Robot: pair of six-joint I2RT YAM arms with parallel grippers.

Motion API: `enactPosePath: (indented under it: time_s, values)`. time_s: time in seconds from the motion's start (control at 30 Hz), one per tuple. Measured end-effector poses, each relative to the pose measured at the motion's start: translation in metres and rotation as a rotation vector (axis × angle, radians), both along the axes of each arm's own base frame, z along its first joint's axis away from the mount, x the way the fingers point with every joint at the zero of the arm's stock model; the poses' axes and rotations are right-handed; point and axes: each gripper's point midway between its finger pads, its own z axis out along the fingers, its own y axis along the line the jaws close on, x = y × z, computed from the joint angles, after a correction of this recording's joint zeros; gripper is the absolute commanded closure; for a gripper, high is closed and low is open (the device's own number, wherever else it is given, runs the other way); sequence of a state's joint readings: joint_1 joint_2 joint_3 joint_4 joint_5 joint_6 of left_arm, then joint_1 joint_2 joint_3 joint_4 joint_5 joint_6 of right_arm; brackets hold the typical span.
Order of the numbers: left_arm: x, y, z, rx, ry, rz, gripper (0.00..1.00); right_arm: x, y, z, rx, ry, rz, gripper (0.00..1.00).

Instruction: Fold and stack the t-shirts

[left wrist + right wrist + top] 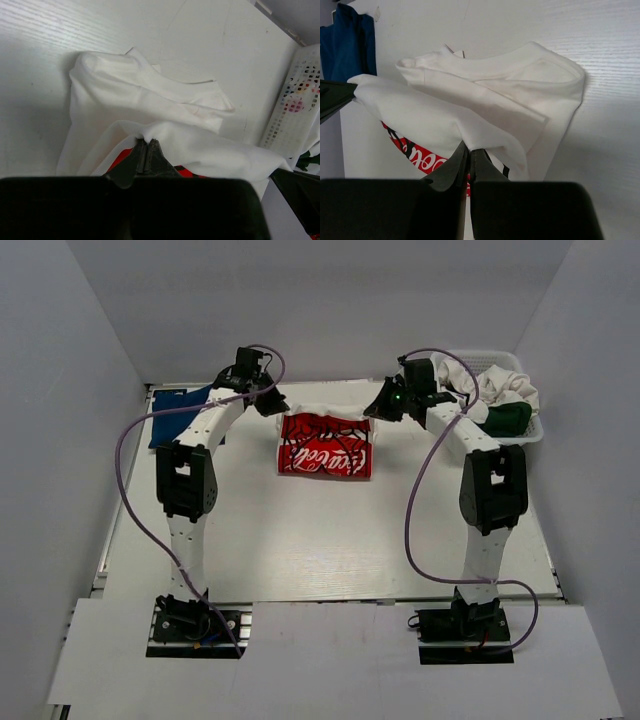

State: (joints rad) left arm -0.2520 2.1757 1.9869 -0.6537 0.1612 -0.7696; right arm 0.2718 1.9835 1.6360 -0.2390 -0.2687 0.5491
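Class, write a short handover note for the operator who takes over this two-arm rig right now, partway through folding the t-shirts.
Left tool: shut on a white fold of the red-logo t-shirt, at its far left corner.
Right tool: shut on the same shirt, at its far right corner.
Blue t-shirt: lying far left, apart from the others.
Dark green t-shirt and white cloth: bunched in the basket, far right.
Done: the red-logo shirt looks partly folded.
Left: finish this fold, release, fold the basket shirts, stack everything.
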Motion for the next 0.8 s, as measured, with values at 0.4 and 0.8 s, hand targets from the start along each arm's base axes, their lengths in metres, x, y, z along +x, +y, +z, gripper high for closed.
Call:
enactPosePath:
  time_s: [0.4,0.8]
  values:
    - [0.032,-0.013,-0.043,-0.033,0.007,-0.05,0.0,0.036,-0.011,-0.022,0.02,0.029,-0.063,0.1]
    - [0.022,0.005,-0.04,0.106,-0.036,-0.12,0.0,0.029,-0.013,-0.02,-0.02,-0.031,0.01,0.1]
